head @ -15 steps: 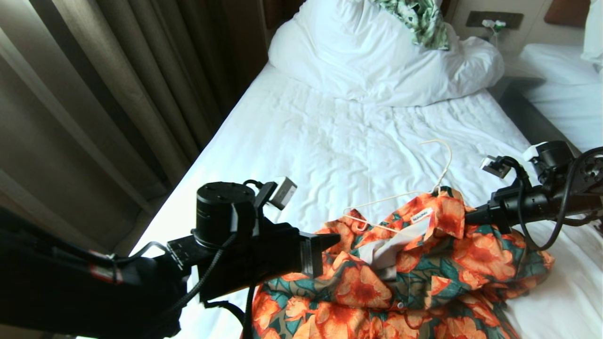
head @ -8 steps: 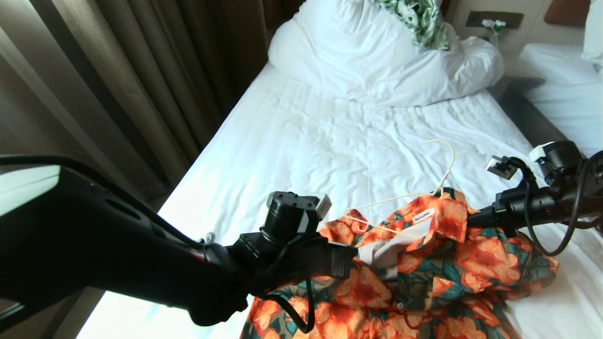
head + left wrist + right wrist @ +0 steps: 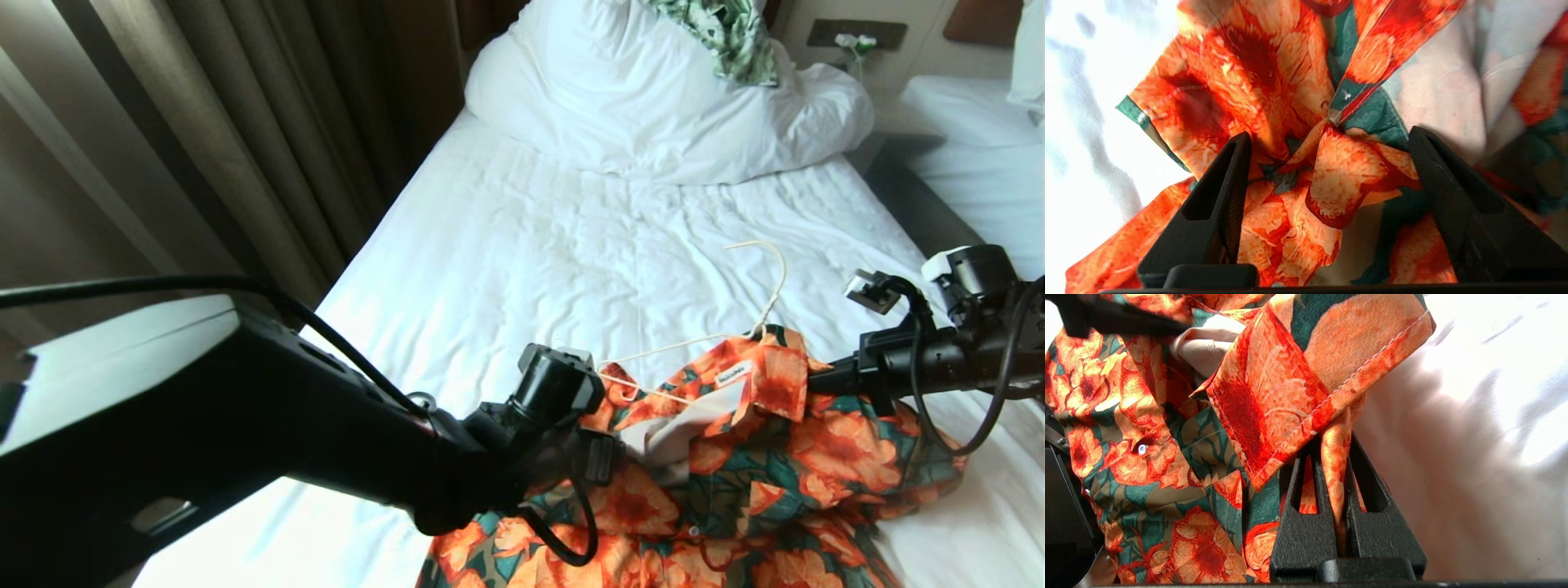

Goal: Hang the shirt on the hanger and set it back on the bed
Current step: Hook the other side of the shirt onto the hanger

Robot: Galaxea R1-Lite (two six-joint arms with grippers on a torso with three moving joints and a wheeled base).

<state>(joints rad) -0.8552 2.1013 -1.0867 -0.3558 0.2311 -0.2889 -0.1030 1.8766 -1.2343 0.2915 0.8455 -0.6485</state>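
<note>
Lying crumpled on bed (image 3: 522,245), shirt (image 3: 735,474) – collar toward pillow (image 3: 653,106), hanger (image 3: 759,310) hook too.

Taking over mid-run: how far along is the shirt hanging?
Partly done: the hanger is tucked under the shirt collar on the bed, one arm bare. In hand: right gripper pinches collar fabric; left gripper is open around bunched cloth. Left: seat both shoulders and lay it flat.

My head camera looks down along the bed (image 3: 522,245); both wrist cameras sit close over the shirt (image 3: 735,457), which all views share.
</note>
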